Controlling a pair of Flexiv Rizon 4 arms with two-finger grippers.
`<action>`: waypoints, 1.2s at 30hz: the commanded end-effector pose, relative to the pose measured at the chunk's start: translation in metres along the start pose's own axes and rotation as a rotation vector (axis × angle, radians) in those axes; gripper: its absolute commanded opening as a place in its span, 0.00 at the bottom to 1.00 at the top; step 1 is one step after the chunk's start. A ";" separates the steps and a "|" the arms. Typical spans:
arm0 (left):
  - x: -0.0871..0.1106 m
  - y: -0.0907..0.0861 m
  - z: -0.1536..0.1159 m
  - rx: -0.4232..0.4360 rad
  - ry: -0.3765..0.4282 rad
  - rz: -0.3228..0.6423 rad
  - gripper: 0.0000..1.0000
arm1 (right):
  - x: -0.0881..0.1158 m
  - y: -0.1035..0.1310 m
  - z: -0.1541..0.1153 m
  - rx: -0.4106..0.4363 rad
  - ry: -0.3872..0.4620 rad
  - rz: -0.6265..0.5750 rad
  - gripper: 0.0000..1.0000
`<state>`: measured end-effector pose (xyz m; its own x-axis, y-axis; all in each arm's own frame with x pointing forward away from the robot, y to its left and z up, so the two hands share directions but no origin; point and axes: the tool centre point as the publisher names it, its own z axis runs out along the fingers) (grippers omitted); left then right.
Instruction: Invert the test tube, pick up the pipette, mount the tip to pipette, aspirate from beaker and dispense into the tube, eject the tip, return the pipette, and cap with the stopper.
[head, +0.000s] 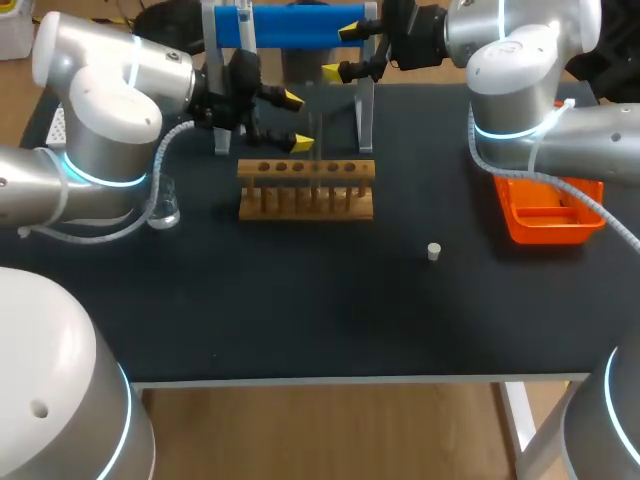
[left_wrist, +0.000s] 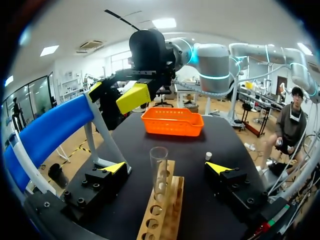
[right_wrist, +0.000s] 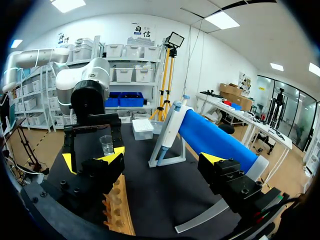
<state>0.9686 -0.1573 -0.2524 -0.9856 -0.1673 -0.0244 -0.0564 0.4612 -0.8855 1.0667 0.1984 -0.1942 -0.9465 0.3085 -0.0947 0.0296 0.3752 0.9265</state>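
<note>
A clear test tube (left_wrist: 159, 172) stands open end up in the wooden rack (head: 305, 190). My left gripper (left_wrist: 167, 167) is open, its fingers on either side of the tube and apart from it; from above this gripper (head: 296, 121) hangs just behind the rack. The white pipette hangs at the left end of its stand at the back. My right gripper (head: 343, 50) is open beside the right end of the stand's blue bar, and in its own view the pipette (right_wrist: 215, 140) lies ahead of that gripper (right_wrist: 164, 159). A glass beaker (head: 165, 208) sits at the left. The small white stopper (head: 433, 251) lies right of centre.
An orange tray (head: 550, 212) sits at the right under my right arm. A white tip box (right_wrist: 143, 129) stands at the table's far left beyond the beaker (right_wrist: 106, 144). The grey pipette stand (head: 365, 110) rises just behind the rack.
</note>
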 end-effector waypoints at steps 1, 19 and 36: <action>-0.006 0.002 0.007 -0.013 0.004 0.001 1.00 | -0.001 0.000 -0.001 0.003 0.003 0.000 1.00; -0.013 0.007 0.028 -0.082 -0.057 0.002 1.00 | -0.001 0.000 -0.001 0.003 0.003 0.000 1.00; -0.010 0.016 0.042 -0.130 -0.058 0.025 1.00 | -0.001 0.000 -0.001 0.003 0.003 0.000 1.00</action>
<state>0.9822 -0.1831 -0.2827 -0.9760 -0.2041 -0.0761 -0.0563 0.5739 -0.8170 1.0667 0.1984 -0.1942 -0.9465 0.3085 -0.0947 0.0296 0.3752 0.9265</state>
